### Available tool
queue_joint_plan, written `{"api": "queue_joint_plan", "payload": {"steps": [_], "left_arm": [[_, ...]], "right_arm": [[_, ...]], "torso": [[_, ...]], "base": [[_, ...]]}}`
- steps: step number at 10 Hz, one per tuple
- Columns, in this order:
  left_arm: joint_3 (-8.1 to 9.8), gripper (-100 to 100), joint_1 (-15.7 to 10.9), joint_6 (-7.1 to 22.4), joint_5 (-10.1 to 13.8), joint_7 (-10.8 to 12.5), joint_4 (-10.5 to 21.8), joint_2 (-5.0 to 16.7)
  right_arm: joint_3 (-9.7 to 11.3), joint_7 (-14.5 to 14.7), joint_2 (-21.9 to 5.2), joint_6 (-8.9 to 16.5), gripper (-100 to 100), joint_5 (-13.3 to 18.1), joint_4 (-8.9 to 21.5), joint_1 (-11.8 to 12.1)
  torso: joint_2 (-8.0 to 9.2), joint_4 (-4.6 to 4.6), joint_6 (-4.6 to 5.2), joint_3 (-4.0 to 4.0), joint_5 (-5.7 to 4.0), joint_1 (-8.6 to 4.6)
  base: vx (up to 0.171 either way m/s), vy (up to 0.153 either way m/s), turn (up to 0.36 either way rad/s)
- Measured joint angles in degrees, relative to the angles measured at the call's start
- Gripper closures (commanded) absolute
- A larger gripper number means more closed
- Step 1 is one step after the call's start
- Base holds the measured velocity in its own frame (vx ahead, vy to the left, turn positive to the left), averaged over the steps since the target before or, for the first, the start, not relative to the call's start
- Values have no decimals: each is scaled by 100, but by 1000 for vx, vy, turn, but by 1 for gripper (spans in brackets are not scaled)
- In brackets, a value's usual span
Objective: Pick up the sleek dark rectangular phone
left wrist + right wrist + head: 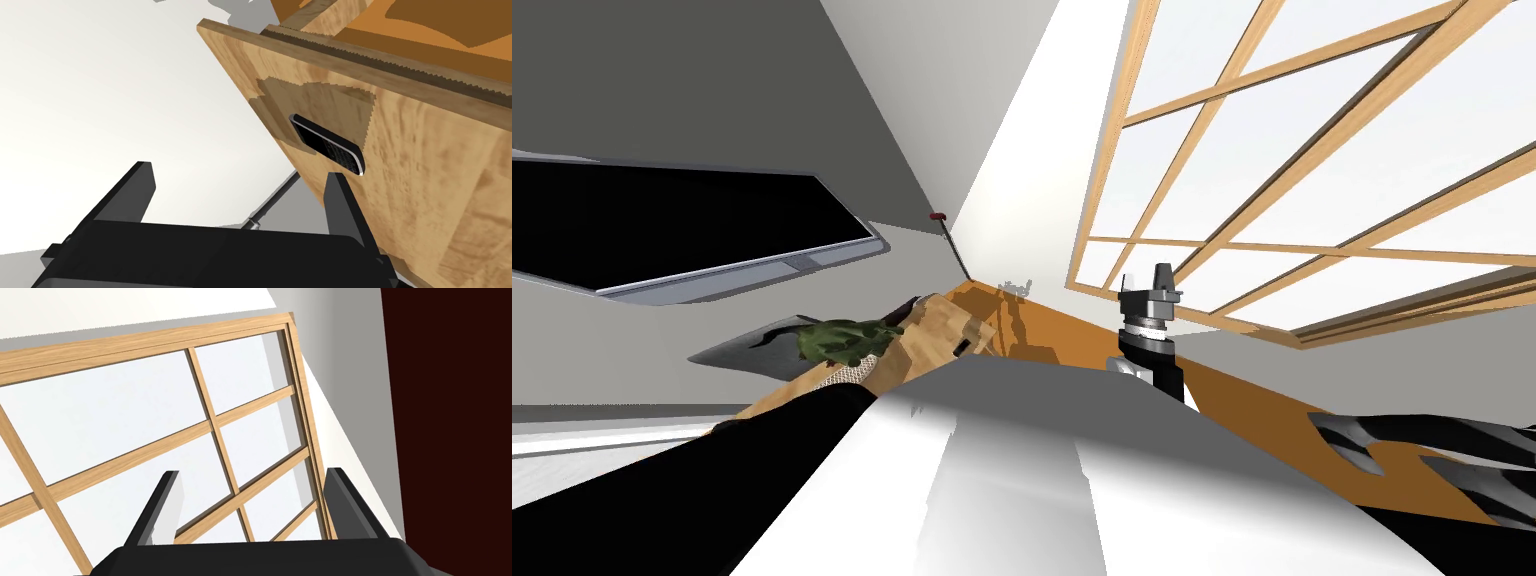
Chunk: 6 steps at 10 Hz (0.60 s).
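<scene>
The left gripper is open, its fingers spread wide with nothing between them. The phone lies flat on the light wood top, close to that top's edge. It sits just beyond the tip of one finger, not between the two. In the head view the top lies left of centre. The right gripper is raised right of centre in that view, open and empty.

We judge the following faults possible:

1. Empty grasp. The phone is offset towards one finger. If we close without centring first, we catch nothing, or one blade lands on the phone's face.
2. Collision with the top. The phone is thin and lies flat, so the blades must come down almost to the wood. Too deep a descent drives them into it.
3. Loss over the edge. A sideways nudge from the near finger can slide the phone off the top.
4. Slip. The smooth case may twist out of a shallow pinch.
</scene>
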Motion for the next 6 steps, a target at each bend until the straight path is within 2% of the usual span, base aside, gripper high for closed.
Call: {"api": "queue_joint_plan", "payload": {"steps": [2, 3, 4, 6], "left_arm": [[-3, -100, 178, -36, -53, -131, 284, 94], [9, -100, 237, -35, -59, -160, 477, 237], [-11, -100, 370, 25, -104, -235, 598, 342], [-45, -100, 485, 34, -178, -391, 918, 405]], "right_arm": [[0, 0, 0, 0, 0, 0, 0, 0], [1, 0, 0, 0, 0, 0, 0, -1], [1, 0, 0, 0, 0, 0, 0, -1], [0, 0, 0, 0, 0, 0, 0, -1]], "torso": [[3, 1, 2, 2, 0, -1], [3, 1, 4, 2, 0, 0], [-4, 0, 7, -2, 0, -1], [-2, 0, 4, -1, 1, 4]], "base": [[46, 15, -164], [74, 10, -406], [58, 28, -134], [72, 32, -282]]}}
